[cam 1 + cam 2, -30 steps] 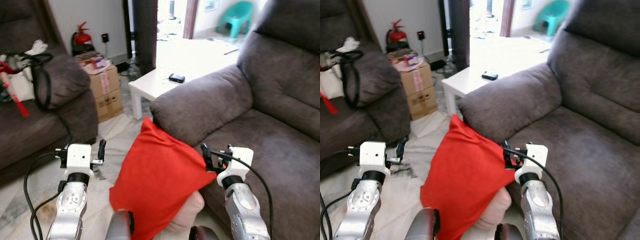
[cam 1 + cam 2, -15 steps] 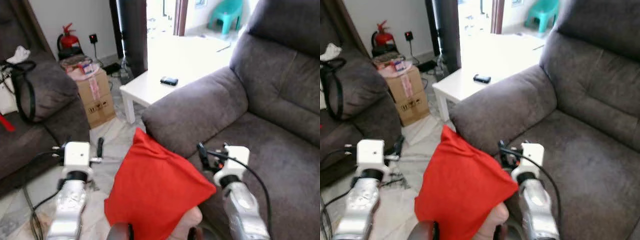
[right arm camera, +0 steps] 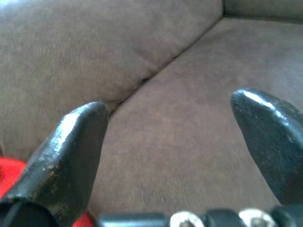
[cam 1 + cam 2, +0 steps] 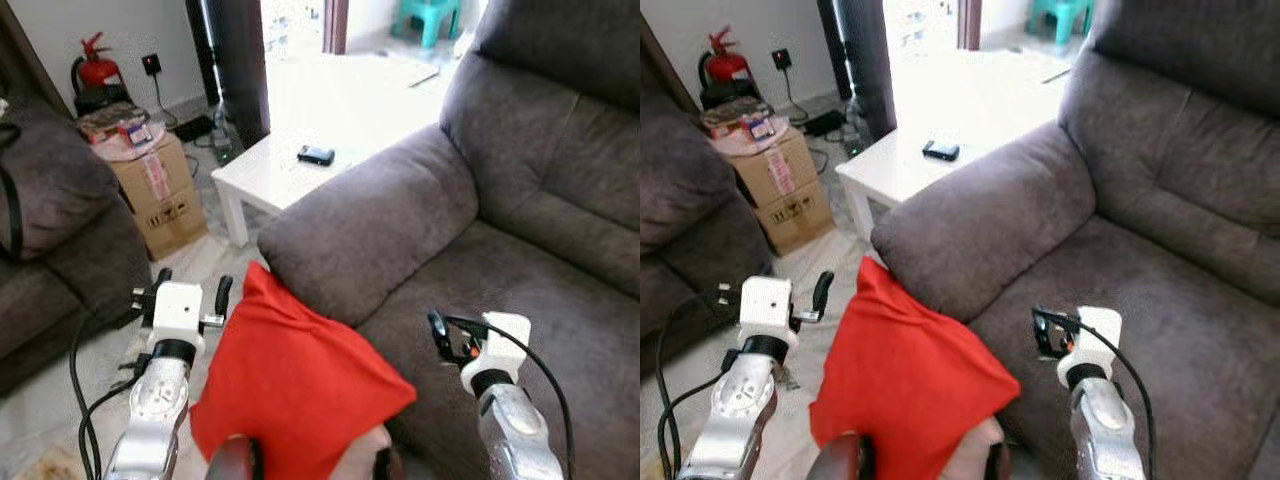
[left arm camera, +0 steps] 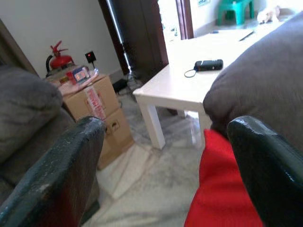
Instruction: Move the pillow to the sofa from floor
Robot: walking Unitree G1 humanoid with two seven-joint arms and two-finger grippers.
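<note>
Resting against sofa (image 4: 400, 210) armrest front: red pillow (image 4: 290, 385) | left gripper (image 4: 190, 292): released, just left of pillow | right gripper (image 4: 445, 335): released, above seat cushion, right of pillow

Red pillow (image 4: 295, 390) low in my frame, leaning against the sofa (image 4: 470, 230) arm.
My left gripper (image 4: 190, 295) sits open beside its left edge; my right gripper (image 4: 440, 335) hangs over the seat.
</note>
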